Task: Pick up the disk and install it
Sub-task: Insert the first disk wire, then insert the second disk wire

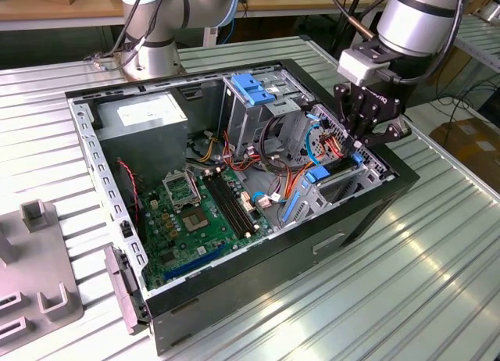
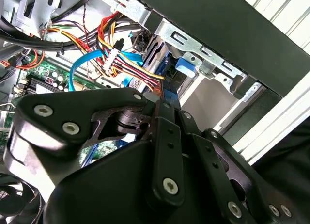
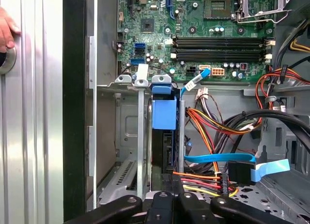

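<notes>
The disk [image 3: 163, 115] stands on edge in the metal drive cage [image 3: 127, 136] at the front corner of the open computer case [image 1: 234, 291]. Its light-blue bracket faces the motherboard. In the exterior view the disk [image 1: 337, 172] lies slanted in the cage, on the exterior view's right. My gripper [image 1: 357, 151] hangs directly over the disk's outer end, and its black fingers [image 2: 162, 112] are shut above the blue-framed edge of the disk [image 2: 170, 95]. In the first wrist view my gripper [image 3: 167, 197] lines up with the slot.
Red, yellow and orange cables [image 3: 213, 122] and a blue flat cable [image 3: 218, 158] run right beside the cage. The motherboard [image 1: 195, 212], a grey box [image 1: 144, 115] and a blue-handled cage [image 1: 251, 87] sit in the case. A person's hand [image 3: 6, 27] rests on the ribbed table.
</notes>
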Available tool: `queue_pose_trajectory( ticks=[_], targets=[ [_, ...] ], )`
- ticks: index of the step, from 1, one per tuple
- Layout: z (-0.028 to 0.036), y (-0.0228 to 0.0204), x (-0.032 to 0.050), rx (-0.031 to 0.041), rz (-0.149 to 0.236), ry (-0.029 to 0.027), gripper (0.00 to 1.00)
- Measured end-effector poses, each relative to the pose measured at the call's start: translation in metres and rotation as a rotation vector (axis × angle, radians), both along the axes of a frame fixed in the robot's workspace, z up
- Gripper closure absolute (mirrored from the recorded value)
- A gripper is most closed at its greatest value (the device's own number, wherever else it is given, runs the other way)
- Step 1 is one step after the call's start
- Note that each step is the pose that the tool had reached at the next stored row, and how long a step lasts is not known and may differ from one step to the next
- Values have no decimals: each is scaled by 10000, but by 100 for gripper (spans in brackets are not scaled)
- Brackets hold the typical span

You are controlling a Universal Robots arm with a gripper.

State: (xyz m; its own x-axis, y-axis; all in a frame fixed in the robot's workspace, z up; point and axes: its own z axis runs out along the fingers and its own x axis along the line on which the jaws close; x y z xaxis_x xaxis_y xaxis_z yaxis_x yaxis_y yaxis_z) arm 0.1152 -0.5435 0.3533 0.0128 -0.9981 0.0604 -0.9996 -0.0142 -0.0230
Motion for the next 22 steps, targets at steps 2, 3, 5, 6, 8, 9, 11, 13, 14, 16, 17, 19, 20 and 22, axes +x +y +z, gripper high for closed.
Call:
queue_pose_trajectory(
  ticks=[2,3,5,6,8,9,11,13,14,16,17,19,20,22],
  targets=[
    [1,0,0,-1,0,0,89],
    [1,0,0,-1,0,0,89],
    [4,0,0,-1,0,0,89],
    [7,0,0,0,0,0,89],
    [8,0,0,-1,0,0,89],
    [8,0,0,-1,0,0,89],
    [8,0,0,-1,0,0,89],
    [9,0,0,-1,0,0,89],
    [9,0,0,-1,0,0,89],
    [10,0,0,0,0,0,89],
    [10,0,0,-1,0,0,89],
    [30,0,0,0,0,5,89],
    [40,0,0,3,0,7,89],
    [77,0,0,11,0,9,89]
  ],
)
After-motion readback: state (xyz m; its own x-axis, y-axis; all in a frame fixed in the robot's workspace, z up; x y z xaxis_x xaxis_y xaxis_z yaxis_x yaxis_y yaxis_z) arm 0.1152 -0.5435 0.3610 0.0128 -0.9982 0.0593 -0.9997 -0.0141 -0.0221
